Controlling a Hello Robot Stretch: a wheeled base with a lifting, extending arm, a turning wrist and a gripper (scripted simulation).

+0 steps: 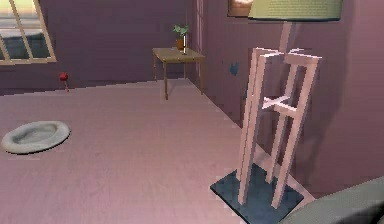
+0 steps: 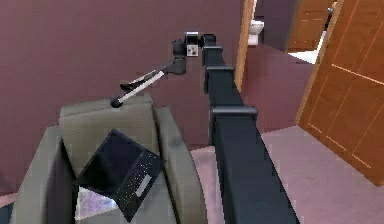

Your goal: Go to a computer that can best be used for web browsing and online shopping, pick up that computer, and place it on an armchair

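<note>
the armchair (image 2: 178, 150) takes up the arm side view's lower left, padded, with raised armrests and a tall back against the purple wall. the arm (image 2: 235, 120) reaches out past its right armrest. on the far side of the arm a wooden door (image 2: 350, 80) stands near; the bare floor between them looks narrow. in the forward view a lamp (image 1: 275, 120) on tall wooden legs stands close at the right, with wide bare floor to its left, a small surface (image 1: 178, 55) by the far wall and a flat round cushion (image 1: 35, 135) on the floor.

the laptop (image 2: 120, 172) lies folded open on the seat, turned askew, one corner toward the seat's front edge. judged by its look it is thin, stiff, fairly light and smooth; the hinge and screen are the weak parts. a hold on the base's edge, away from the screen, seems safest.

the gripper (image 2: 122, 97) sits above the top edge of the back. its jaw state cannot be told, nor whether it holds anything.
</note>
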